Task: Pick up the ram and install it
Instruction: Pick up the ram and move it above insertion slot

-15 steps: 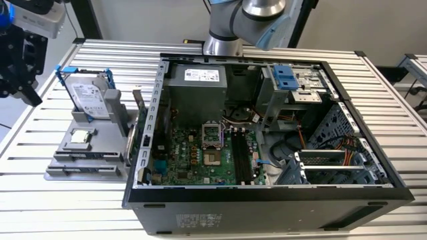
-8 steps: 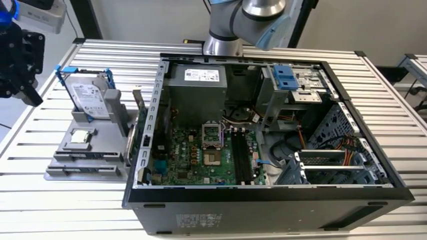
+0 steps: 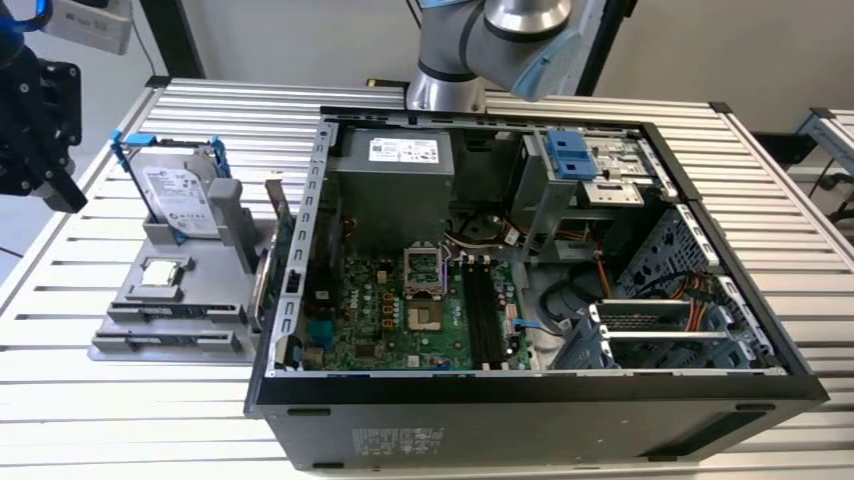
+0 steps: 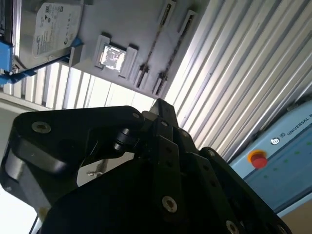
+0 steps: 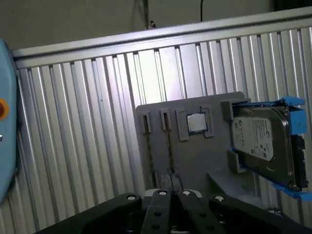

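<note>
end effector apart from the ram

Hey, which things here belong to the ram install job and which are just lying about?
Job: ram in the gray holder; gripper; memory slots in the open computer case.
Lying about: hard drive; processor chip; red button.

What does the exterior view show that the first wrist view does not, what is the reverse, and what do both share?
Exterior view: the open computer case with its motherboard, and the arm's base. First wrist view: a pale blue box with an orange button. Both: the slatted table, the grey holder carrying the hard drive, the processor chip and the ram, not yet picked up.
</note>
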